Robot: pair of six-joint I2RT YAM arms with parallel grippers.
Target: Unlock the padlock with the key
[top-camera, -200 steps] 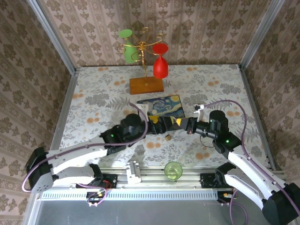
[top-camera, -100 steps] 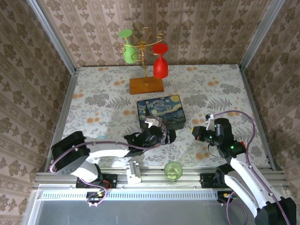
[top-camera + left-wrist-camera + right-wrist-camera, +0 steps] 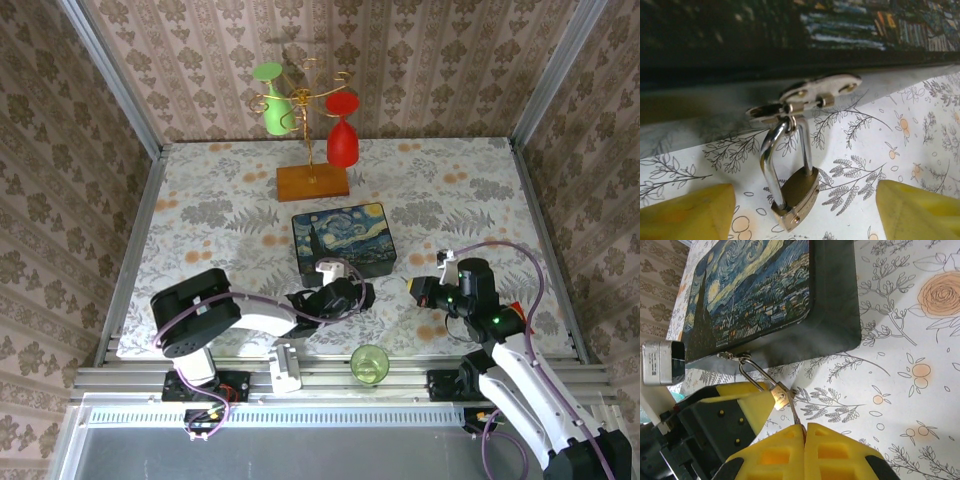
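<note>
Floral table (image 3: 470,190) spreads open right of the painted box (image 3: 755,285), with the padlock (image 3: 796,197) hanging at its near edge. Left gripper (image 3: 802,205) fingers stand apart flanking it; right gripper (image 3: 804,432) clamps the key (image 3: 794,415) just beside it.

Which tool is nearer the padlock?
Left. The left tool is open, its fingers either side of the padlock. The right tool sits off to the right, shut on the key pointed at it.

The padlock (image 3: 796,195) is brass, its shackle (image 3: 768,155) silver. The box (image 3: 343,238) has blue-and-yellow swirls; the tablecloth (image 3: 450,180) beneath, grey leaves and orange blooms.
</note>
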